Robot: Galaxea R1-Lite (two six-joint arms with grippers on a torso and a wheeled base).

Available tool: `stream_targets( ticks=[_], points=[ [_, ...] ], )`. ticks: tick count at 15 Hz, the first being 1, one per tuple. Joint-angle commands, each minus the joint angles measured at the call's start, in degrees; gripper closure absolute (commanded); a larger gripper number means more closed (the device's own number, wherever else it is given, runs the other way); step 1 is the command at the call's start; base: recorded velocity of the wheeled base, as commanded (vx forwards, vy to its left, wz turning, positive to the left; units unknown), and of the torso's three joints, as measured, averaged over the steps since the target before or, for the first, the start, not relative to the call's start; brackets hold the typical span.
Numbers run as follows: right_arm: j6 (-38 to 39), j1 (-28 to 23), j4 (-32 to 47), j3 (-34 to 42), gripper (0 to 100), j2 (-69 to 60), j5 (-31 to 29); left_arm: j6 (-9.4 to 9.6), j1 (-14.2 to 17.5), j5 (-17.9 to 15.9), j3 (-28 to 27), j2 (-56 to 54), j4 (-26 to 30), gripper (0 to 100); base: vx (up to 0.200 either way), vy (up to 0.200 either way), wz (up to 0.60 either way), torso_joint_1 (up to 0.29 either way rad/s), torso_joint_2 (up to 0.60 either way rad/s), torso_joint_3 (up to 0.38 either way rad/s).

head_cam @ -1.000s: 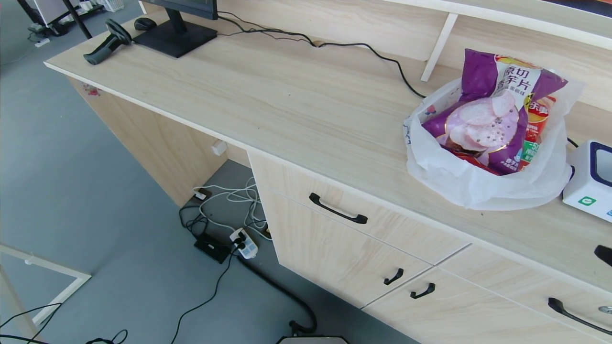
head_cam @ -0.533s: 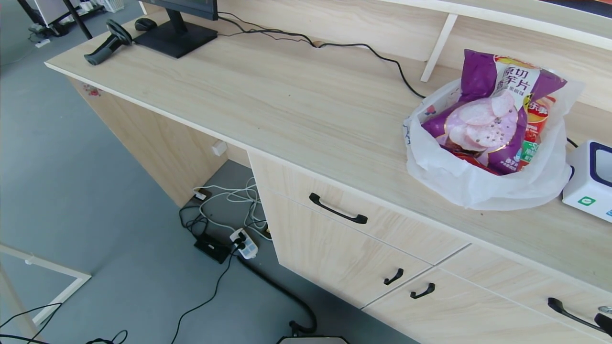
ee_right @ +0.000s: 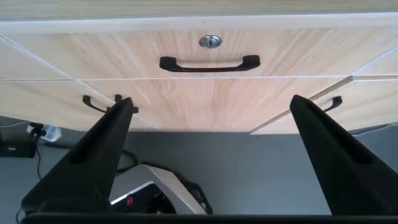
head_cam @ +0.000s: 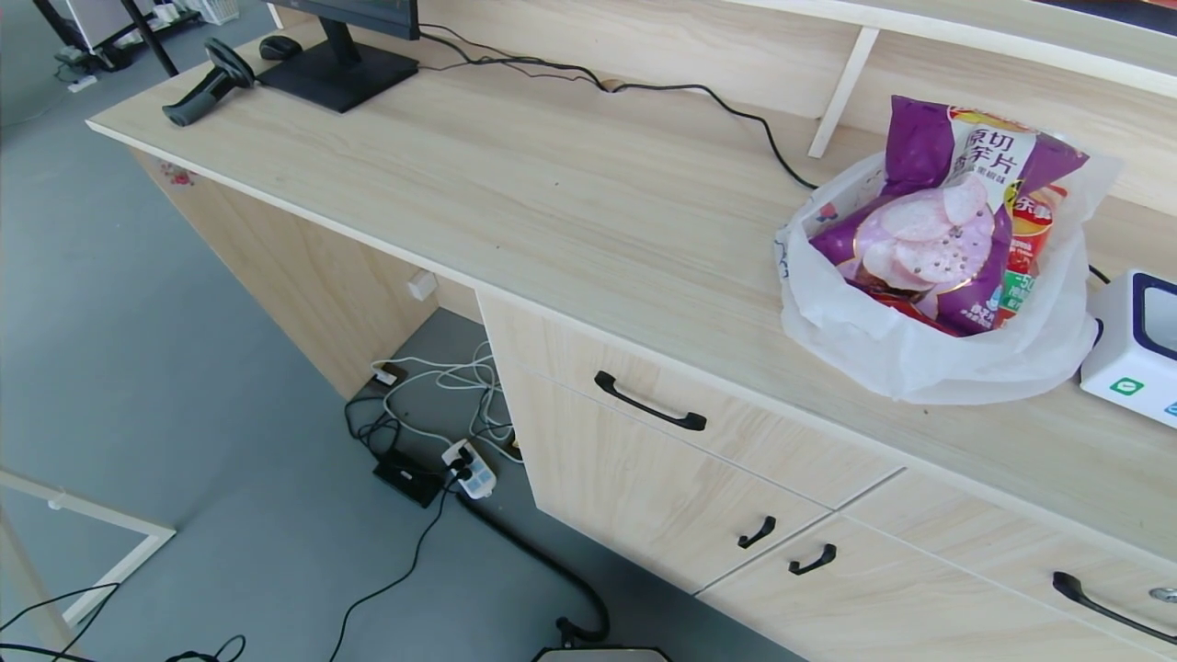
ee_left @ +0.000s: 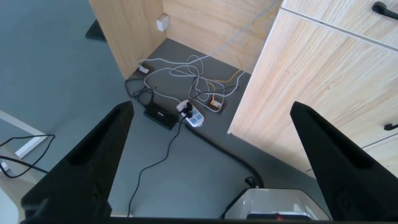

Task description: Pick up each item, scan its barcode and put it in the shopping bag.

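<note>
1. The right gripper (ee_right: 211, 99) has sunk over the last second. It was at the counter's front edge, slipped down a little, and now hangs before a drawer (ee_right: 205, 93) that has a black handle (ee_right: 209, 62).
2. Its two dark fingers stand wide apart and there is nothing between them.
3. The left gripper (ee_left: 211, 106) is spread just as wide and holds nothing. It hangs over the grey floor (ee_left: 62, 62), above a power strip (ee_left: 189, 115) and loose cables beside the cabinet.
4. The shopping bag (head_cam: 919, 363) sits on the counter (head_cam: 552, 202) toward the robot's right, just beside a white box device (head_cam: 1136, 354).
5. A purple snack packet (head_cam: 929, 230) stands upright in the bag and rises above its rim. A red packet (head_cam: 1030, 239) is tucked behind it.
6. The handheld scanner (head_cam: 204, 85) lies at the far left corner of the counter, well apart from the bag.
7. Nothing else in the bag has moved between the frames, and the camera has not shifted.
8. Judgement: the right arm coming down empty-handed, with both packets already bagged, suggests the last drop-off is done and the arm is going to rest.
9. No loose item lies on the stretch of counter between scanner and bag, so the task looks finished or nearly so.
</note>
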State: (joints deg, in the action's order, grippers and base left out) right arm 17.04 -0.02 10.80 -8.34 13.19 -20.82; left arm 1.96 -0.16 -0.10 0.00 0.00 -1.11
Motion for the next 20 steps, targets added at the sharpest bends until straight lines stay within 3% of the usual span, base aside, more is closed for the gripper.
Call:
stream_targets(
  ticks=[1,2,5,6,7,20],
  points=[
    [-2.45,0.73,-0.43,2.01,0,-11.78,5.62,-0.03,-0.02,0.01,0.00,0.09,-0.03,0,0.000,0.000,0.00,0.000,0.00,0.000],
    [-2.98,0.64,-0.52,2.01,0,-12.22,6.14,-0.03,0.07,0.01,0.00,0.09,-0.03,0,0.000,0.000,0.00,0.000,0.00,0.000],
    [-16.69,0.20,-14.05,8.34,0,-13.19,14.67,-0.03,-0.02,0.01,0.00,0.00,-0.03,0,0.000,0.000,0.00,0.000,0.00,0.000],
    [-18.98,0.20,-13.00,8.34,0,-13.19,18.10,-0.12,0.07,0.01,0.00,0.09,-0.03,0,0.000,0.000,0.00,0.000,0.00,0.000],
    [-18.89,0.20,-10.19,8.25,0,-13.19,18.89,-0.12,0.07,0.01,0.00,0.09,-0.12,0,0.000,0.000,0.00,0.000,0.00,0.000],
    [-15.55,0.20,-10.98,8.34,0,-13.19,18.89,-0.12,-0.02,0.01,0.00,0.09,-0.12,0,0.000,0.000,0.00,0.000,0.00,0.000]
  ],
)
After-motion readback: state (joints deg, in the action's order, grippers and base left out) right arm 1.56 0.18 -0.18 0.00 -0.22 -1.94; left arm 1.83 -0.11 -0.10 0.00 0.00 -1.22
